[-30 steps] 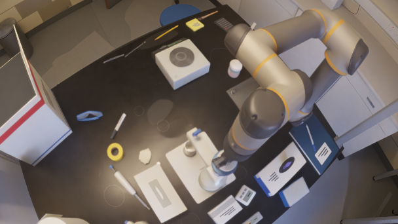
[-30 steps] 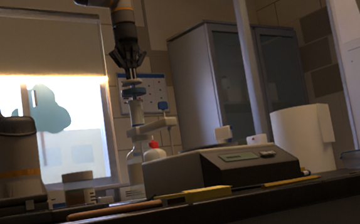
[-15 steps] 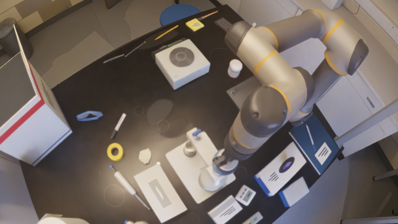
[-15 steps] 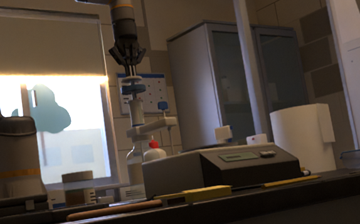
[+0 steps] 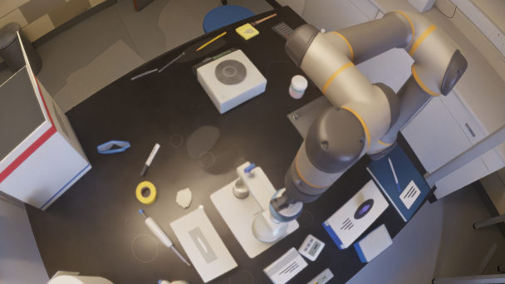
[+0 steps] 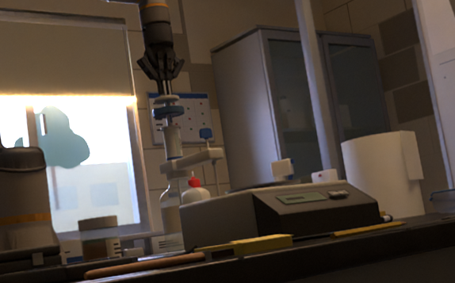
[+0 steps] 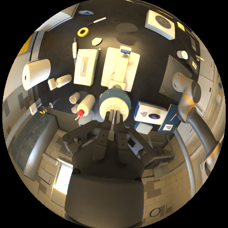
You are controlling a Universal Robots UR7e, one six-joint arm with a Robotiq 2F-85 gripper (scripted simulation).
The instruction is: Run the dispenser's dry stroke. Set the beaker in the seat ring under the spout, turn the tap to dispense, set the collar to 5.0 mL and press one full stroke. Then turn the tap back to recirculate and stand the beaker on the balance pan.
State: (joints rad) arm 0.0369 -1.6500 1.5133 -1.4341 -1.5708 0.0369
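Observation:
At the near edge of the black bench the bottle-top dispenser (image 5: 265,216) stands on a white base plate (image 5: 249,207), its arm reaching out to the spout with the blue tap (image 5: 249,167) on top. The beaker (image 5: 241,189) sits under the spout. My gripper (image 6: 164,87) is closed on the top of the dispenser's plunger and is drawing it up; it points straight down at the white plunger cap (image 6: 166,98) and the blue volume collar (image 6: 168,111). In the wrist camera the closed fingertips (image 7: 113,116) sit over the white cap (image 7: 115,108) ringed by the collar (image 7: 102,101). The balance (image 5: 231,79) stands at the far side of the bench.
Behind the dispenser lie a marker (image 5: 150,159), a yellow tape roll (image 5: 146,192) and blue goggles (image 5: 113,146). A pipette (image 5: 164,237) and a white tray (image 5: 205,243) lie to its left, boxes and a notebook (image 5: 398,182) to its right. A small jar (image 5: 298,86) stands by my arm's base.

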